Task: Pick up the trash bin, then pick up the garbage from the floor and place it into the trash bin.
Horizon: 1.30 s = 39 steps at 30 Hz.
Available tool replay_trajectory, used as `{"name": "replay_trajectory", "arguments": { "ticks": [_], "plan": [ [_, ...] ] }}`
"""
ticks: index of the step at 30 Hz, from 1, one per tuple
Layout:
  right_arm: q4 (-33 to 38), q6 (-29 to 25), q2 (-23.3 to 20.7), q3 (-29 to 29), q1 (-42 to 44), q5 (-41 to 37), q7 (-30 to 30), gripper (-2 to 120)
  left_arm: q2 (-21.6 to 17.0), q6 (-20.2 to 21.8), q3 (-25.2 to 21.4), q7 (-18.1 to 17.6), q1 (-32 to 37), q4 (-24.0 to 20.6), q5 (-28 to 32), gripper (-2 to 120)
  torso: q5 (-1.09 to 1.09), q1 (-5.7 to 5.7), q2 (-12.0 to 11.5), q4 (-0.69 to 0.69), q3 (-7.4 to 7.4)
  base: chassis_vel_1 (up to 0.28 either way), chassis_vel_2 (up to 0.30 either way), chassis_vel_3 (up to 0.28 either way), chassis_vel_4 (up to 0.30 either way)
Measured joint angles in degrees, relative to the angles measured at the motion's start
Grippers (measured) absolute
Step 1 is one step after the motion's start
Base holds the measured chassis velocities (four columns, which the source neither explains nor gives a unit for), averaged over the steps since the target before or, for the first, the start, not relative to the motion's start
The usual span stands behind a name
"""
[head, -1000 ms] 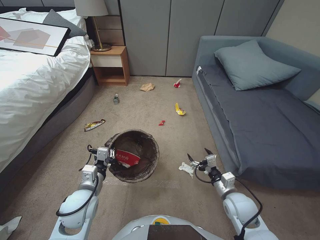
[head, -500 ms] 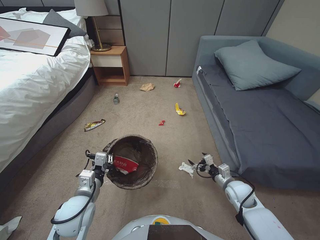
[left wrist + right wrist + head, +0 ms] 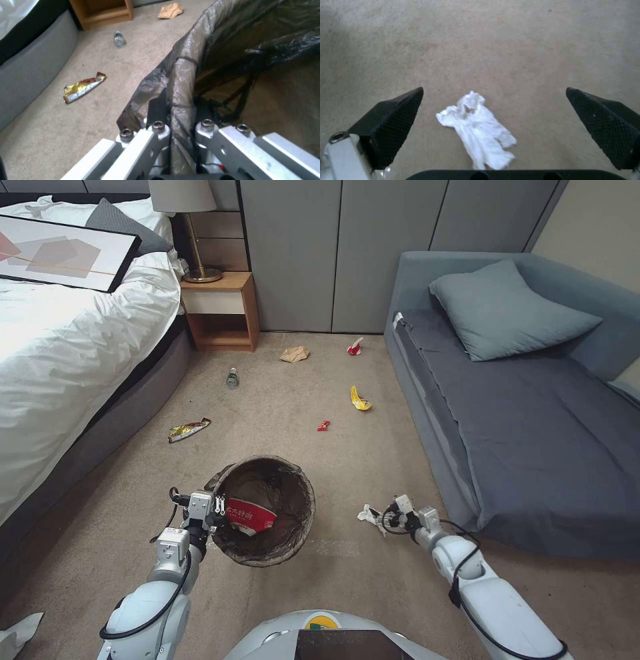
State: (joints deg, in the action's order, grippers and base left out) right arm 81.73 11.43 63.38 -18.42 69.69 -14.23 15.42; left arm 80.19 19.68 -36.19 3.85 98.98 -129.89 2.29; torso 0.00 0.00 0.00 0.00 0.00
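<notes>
- The white scrap lies on the carpet squarely between the right gripper's fingers, which stand wide apart on either side of it without touching; I'd judge the gripper is lined up that way so one closing pinch takes the paper.
- The trash bin hangs off the floor from the left gripper, clamped on the near rim with the dark liner pinched between its fingers, likely to keep the mouth open and close to the pickup.
- Inside the bin, beside that gripper, sits a red-and-white cup.
- Beyond the left gripper lies a gold wrapper, then a small bottle and a tan paper bag.
- Well ahead of both grippers rest a red bit and a yellow wrapper.
</notes>
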Motion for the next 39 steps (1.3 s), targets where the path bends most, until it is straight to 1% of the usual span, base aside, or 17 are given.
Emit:
{"name": "replay_trajectory", "arguments": {
  "ticks": [1, 9, 17, 25, 39],
  "plan": [
    [-1.18, 0.00, 0.80, 1.12, -1.25, 0.53, -0.36, 100, 0.10, 0.00, 0.13, -0.02, -0.07, 0.06, -0.07, 3, 0.00, 0.00, 0.00, 0.00, 0.00, 0.000, 0.000, 0.000, 0.000],
    [-5.48, 0.49, 3.66, 4.30, -5.09, 2.66, -1.99, 100, 0.41, 0.00, 0.70, -0.14, -0.33, 0.41, -0.35, 3, -0.01, 0.00, 0.00, 0.00, 0.00, 0.000, 0.000, 0.000, 0.000],
    [-8.07, 0.93, 4.55, 6.06, -5.75, 4.88, -2.42, 100, 0.56, 0.03, 0.77, -0.26, -0.49, 0.48, -0.39, 3, 0.00, 0.00, 0.00, -0.01, 0.00, 0.000, 0.000, 0.000, 0.000],
    [-10.22, 1.08, 4.91, 6.55, -5.39, 7.05, -2.30, 100, 0.69, 0.15, 0.98, -0.30, -0.69, 0.35, -0.43, 3, 0.00, 0.00, 0.00, -0.01, 0.00, 0.000, 0.000, 0.000, 0.000],
    [-12.79, 0.96, 6.05, 5.59, -5.36, 7.75, -2.28, 100, 0.55, 0.15, 1.05, -0.33, -0.73, -0.16, -0.44, 3, 0.01, 0.00, 0.00, 0.00, 0.00, 0.000, 0.000, 0.000, 0.000]
  ]
}}
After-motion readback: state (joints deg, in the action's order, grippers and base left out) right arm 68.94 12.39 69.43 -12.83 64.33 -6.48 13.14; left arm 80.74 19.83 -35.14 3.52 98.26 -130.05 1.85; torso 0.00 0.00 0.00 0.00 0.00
